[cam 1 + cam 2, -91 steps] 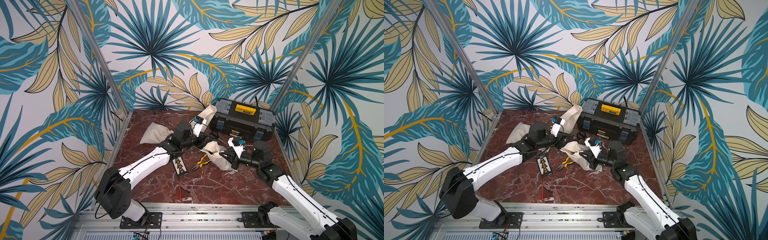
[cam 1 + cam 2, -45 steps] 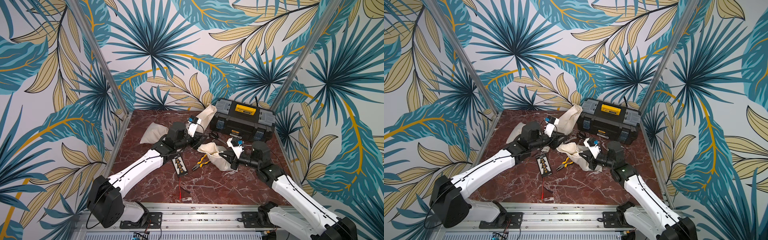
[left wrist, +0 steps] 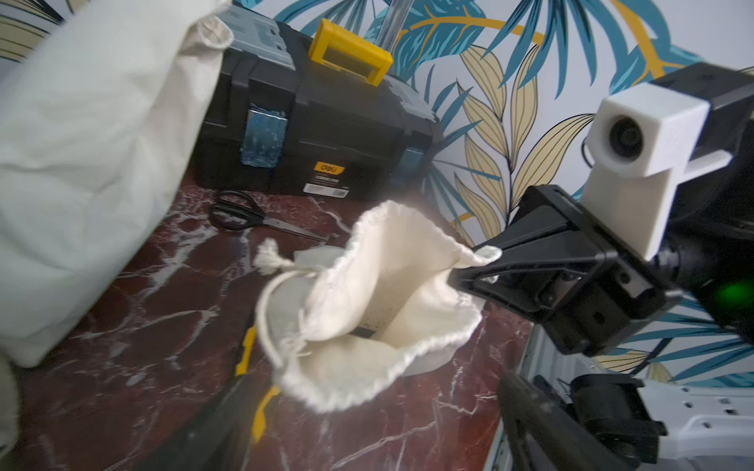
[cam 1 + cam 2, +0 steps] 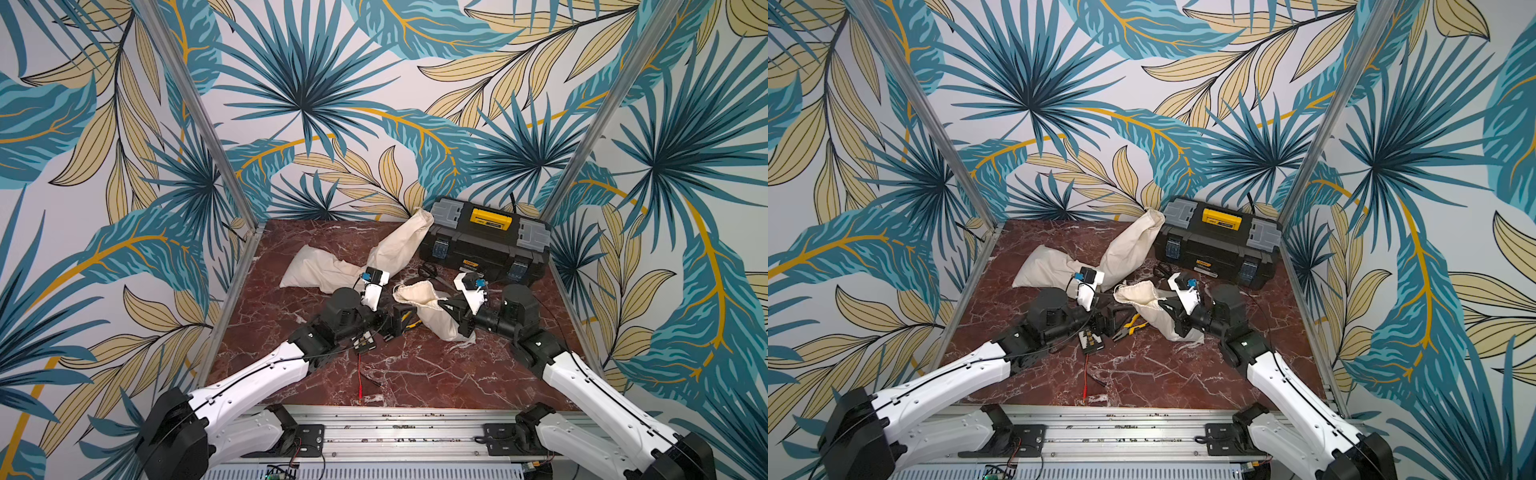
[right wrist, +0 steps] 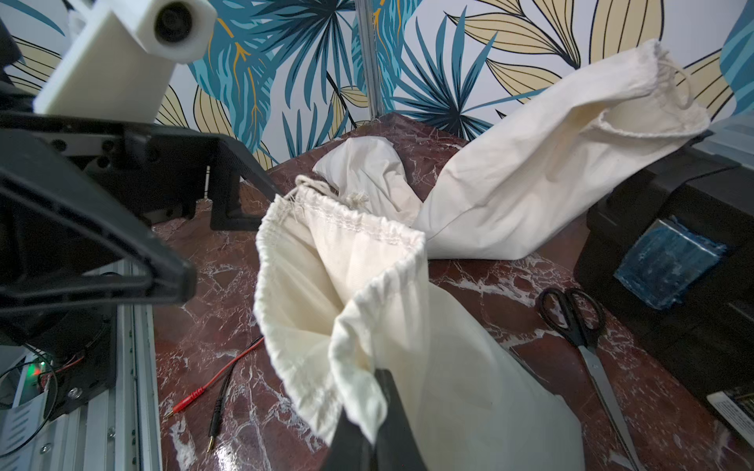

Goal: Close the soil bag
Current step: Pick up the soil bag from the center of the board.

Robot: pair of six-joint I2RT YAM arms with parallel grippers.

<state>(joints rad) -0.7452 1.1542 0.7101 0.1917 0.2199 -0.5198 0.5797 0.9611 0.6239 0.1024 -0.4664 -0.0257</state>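
Right claw (image 3: 476, 266) on soil bag (image 3: 367, 285) rim

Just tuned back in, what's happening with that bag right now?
The right gripper is shut on the rim of the soil bag, holding its mouth up. The left gripper is open beside the mouth and grips nothing. The drawstring hangs slack and the mouth gapes, so the bag is not yet closed.

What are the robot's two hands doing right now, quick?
Left gripper: open, holding nothing.
Right gripper: shut, pinching the rim of the soil bag.
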